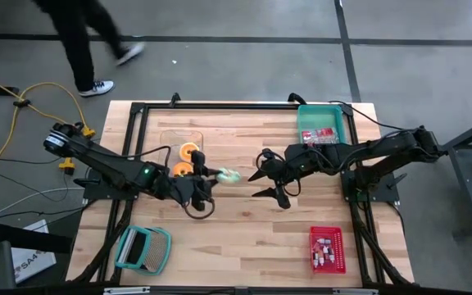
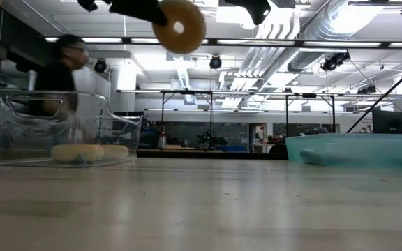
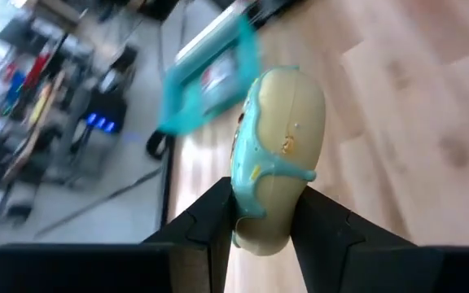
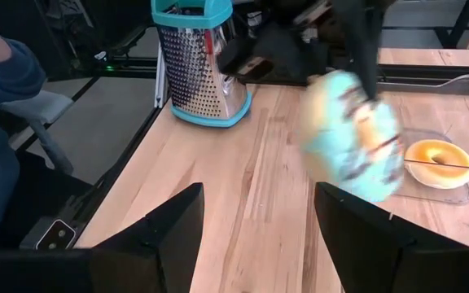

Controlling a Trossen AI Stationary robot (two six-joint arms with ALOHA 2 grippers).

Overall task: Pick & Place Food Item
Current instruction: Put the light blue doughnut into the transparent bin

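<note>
While left gripper (image 1: 216, 174) pinches donut (image 1: 229, 174), right gripper (image 1: 270, 175) gapes; grater (image 1: 143, 250) near.

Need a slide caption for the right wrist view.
Left tool holds a blue-iced donut before the open right tool.

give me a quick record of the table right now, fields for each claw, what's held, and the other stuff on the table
left claw: mid-table, raised, shut on donut
donut: teal icing, off the table
right claw: open, empty, facing the donut
clear tray: back left, holds two orange donuts
teal bin: back right
grater: front left, standing upright
red basket: front right
</note>
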